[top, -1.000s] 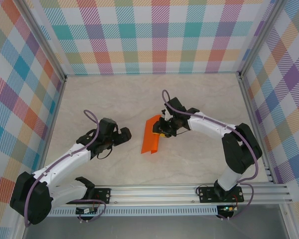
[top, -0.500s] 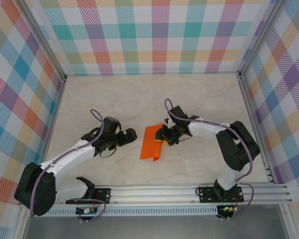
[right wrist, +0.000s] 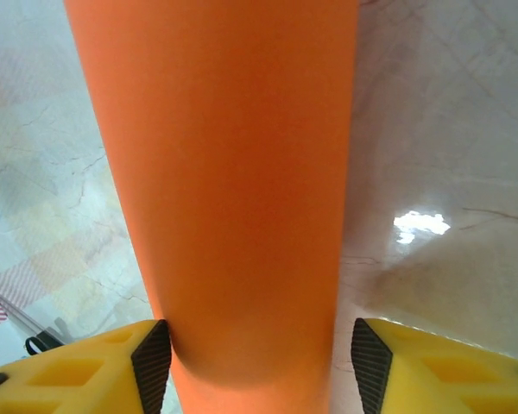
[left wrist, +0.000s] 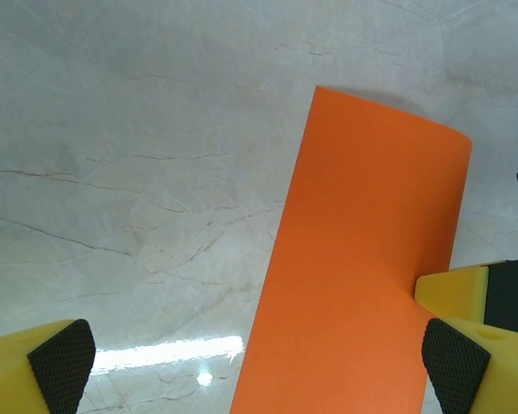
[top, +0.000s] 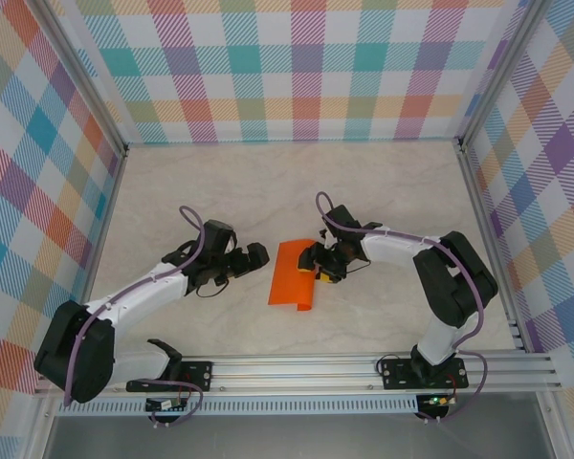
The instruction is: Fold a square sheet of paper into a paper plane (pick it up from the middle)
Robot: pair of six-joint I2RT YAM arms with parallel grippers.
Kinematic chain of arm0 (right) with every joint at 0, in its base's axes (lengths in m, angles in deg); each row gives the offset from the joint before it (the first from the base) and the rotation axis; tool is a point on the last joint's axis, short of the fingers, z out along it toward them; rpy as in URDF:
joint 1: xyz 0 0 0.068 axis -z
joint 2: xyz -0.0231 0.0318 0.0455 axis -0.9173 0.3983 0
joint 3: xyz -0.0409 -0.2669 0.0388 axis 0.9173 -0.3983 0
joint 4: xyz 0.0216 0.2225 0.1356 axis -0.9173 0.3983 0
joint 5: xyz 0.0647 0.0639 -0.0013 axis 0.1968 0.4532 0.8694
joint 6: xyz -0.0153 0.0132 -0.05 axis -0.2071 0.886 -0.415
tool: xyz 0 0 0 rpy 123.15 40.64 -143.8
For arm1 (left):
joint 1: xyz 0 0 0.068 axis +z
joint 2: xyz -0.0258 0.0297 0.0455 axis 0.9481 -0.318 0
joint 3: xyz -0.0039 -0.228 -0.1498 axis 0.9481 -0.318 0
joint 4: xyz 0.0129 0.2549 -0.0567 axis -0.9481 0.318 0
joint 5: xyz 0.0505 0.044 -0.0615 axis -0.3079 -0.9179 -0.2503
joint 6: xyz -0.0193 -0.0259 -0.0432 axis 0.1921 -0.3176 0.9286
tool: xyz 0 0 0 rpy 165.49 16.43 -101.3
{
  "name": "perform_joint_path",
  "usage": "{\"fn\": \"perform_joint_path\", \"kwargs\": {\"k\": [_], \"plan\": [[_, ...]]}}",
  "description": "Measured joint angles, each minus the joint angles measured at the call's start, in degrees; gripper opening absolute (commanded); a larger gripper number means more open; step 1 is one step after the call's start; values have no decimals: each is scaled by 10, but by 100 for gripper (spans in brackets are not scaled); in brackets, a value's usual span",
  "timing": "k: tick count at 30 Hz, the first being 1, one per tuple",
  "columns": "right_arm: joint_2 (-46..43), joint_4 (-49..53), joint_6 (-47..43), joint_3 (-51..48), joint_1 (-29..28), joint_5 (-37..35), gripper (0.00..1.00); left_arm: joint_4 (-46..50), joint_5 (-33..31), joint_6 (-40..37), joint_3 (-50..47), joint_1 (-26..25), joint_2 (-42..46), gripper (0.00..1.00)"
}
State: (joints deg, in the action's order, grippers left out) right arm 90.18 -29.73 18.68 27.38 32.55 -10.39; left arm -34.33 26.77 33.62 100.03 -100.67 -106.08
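Your square sheet of paper (top: 292, 277), folded over, lies mid-bench (top: 220, 191). Your right hand (top: 317, 273) straddles its 3 o'clock edge, half parted and not pinching, likely so the fold can settle. Your left hand (top: 258, 255) hovers wide open and empty at 9 o'clock. The right wrist view reveals one pad (right wrist: 152, 355) touching the paper, a detail the overhead view hides.

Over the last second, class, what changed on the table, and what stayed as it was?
The left hand slid right, closer to the orange paper. The right hand came down, laying the paper flatter on the table, and widened its jaws around it. The left hand stayed wide open.
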Motion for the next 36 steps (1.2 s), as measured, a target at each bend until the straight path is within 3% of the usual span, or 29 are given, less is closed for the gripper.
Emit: {"fn": "perform_joint_path", "kwargs": {"k": [8,16,36], "plan": [[-24,21,-12,-3,17,-13,73,0,6,0,9,-5,-11,100],[-37,48,-24,-7,25,-27,72,0,8,0,13,-13,-16,99],[-46,127,-61,-11,32,-108,73,-47,34,37,63,-82,-118,75]]}}
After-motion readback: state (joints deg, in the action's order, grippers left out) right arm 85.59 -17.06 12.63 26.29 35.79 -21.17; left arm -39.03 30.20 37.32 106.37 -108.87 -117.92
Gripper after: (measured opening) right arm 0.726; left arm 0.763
